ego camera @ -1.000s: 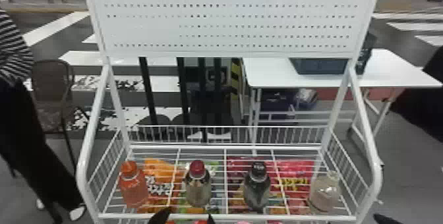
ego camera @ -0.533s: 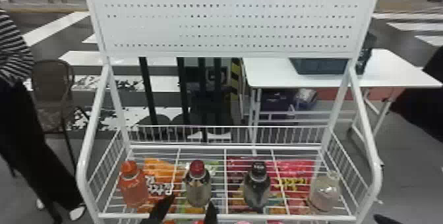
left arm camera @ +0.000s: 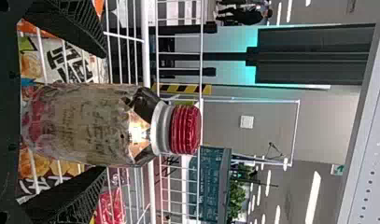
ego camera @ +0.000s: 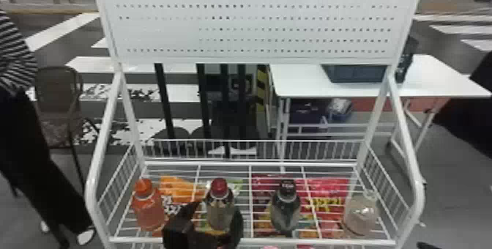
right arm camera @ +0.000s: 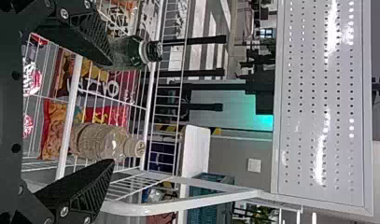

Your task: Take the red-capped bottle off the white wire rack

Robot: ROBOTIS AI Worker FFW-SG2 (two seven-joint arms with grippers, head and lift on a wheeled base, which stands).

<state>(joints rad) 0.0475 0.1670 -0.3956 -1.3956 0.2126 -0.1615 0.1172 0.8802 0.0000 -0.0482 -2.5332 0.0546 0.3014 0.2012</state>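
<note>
Along the lower part of the head view we count four upright bottles in the white wire rack [ego camera: 413, 178]: orange-capped bottle [ego camera: 148, 206], red-capped bottle [ego camera: 219, 206] with our left hand [ego camera: 221, 210] spread around it, black-capped bottle [ego camera: 286, 210], clear bottle [ego camera: 360, 213]. Lower right, our right hand [ego camera: 424, 245] is spread. Snack bags [ego camera: 179, 189] show through the wires. Upper right, a dark crate [ego camera: 355, 73] sits behind.

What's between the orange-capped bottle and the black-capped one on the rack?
The red-capped bottle stands there, with the fingers of the open left gripper on either side of it; the head view shows this.
</note>
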